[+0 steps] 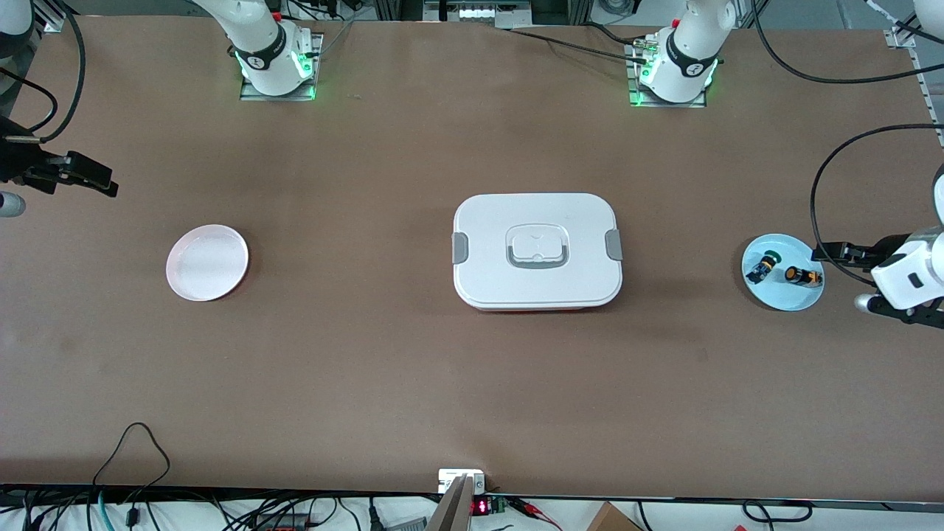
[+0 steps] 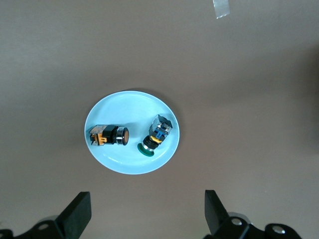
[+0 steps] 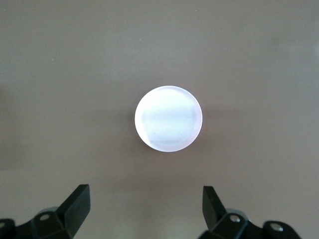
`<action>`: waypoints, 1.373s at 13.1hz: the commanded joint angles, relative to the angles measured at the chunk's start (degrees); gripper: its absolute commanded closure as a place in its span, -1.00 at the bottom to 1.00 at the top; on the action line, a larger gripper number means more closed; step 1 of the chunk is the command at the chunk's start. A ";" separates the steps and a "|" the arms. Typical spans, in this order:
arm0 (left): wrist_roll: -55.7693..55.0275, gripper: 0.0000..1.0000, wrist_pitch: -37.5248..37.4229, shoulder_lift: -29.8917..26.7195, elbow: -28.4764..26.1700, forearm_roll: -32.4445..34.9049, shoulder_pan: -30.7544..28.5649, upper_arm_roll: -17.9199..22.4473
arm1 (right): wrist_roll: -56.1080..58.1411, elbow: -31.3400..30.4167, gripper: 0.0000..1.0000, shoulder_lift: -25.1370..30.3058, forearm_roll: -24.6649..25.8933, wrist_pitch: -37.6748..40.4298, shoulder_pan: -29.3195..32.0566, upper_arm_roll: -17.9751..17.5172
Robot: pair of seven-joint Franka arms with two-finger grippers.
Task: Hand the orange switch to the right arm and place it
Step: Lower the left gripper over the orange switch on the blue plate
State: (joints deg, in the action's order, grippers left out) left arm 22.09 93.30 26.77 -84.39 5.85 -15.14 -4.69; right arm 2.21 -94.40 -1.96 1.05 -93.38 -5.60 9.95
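Orange switch (image 2: 110,135) lies on its side in blue plate (image 2: 102,114), beside green-capped switch (image 2: 155,135). Left gripper (image 2: 147,214) hangs spread and empty above; right gripper (image 3: 145,211) likewise over white plate (image 3: 168,119). Descend straight, straddle the black barrel, and clear the neighbour.

Small stubby black cylindrical push-button switch with orange end (image 1: 802,276) (image 2: 110,135) lying on its side on round light-blue plate (image 1: 783,298) (image 2: 119,162), just beside green-capped black-and-blue switch (image 1: 762,267) (image 2: 155,136), not touching.
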 commanded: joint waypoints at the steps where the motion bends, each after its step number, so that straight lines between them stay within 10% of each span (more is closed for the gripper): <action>1: 5.66 -1.00 2.83 3.54 0.36 1.10 -2.69 -0.41 | -0.89 -0.34 -1.00 0.03 1.58 -1.54 -0.29 -0.19; 10: 11.49 -1.00 15.22 12.43 -0.51 0.13 -11.57 -0.94 | -1.59 0.62 -1.00 -0.85 0.71 -1.46 -0.38 -0.28; 18: 11.49 -1.00 23.59 9.19 -11.31 -4.26 -14.04 -1.99 | -1.33 0.89 -1.00 -1.73 0.71 -1.99 -0.29 -0.28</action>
State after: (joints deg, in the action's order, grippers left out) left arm 32.60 115.07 39.48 -90.95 3.05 -28.39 -5.39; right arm 1.94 -94.35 -3.60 1.58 -95.41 -5.65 9.76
